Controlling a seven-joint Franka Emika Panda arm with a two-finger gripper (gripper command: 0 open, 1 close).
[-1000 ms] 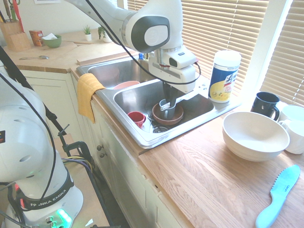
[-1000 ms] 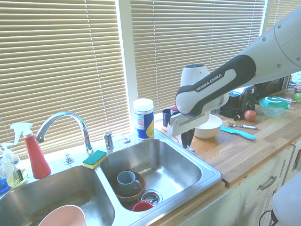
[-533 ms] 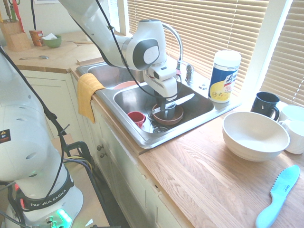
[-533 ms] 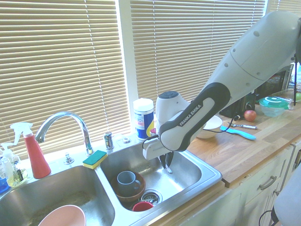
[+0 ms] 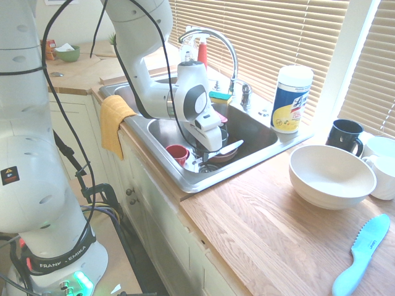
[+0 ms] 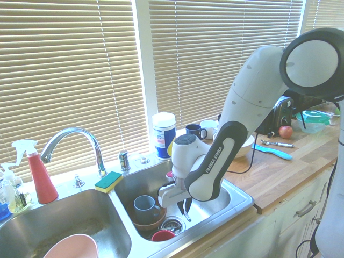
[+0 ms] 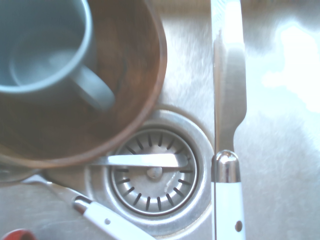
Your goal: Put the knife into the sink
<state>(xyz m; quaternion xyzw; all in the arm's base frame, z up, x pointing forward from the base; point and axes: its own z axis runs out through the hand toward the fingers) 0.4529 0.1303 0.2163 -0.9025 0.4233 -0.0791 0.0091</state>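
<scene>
Grasping the knife (image 7: 230, 90) by its white handle (image 7: 229, 210), with the gripper (image 6: 184, 204) clenching firmly inside the outline of the sink (image 5: 191, 182). Holding it at the sink, not yet releasing; how near to the sink's floor, not telling from these views. Showing a slim, silver blade, gleaming brightly along part of its length and greying toward the handle. Curving inward at one edge of the blade, narrowing to a thin neck, then meeting a rounded, polished metal collar (image 7: 226, 167). Continuing past the collar as a smooth white handle, bearing a dark rivet. Seeing no bend along the visible length.

Noting inside the sink a brown bowl (image 7: 125, 100), carrying a blue-grey mug (image 6: 145, 208). Finding also in the sink a red cup (image 5: 177, 153), a drain strainer (image 7: 155, 187) and a white-handled utensil (image 7: 112, 220). Observing behind the sink, on the window side, a wipes canister (image 5: 291, 102). Recording beyond the sink's edge, on the wooden counter, a light-blue serrated knife (image 5: 364, 253) and a big white bowl (image 5: 332, 176).
</scene>
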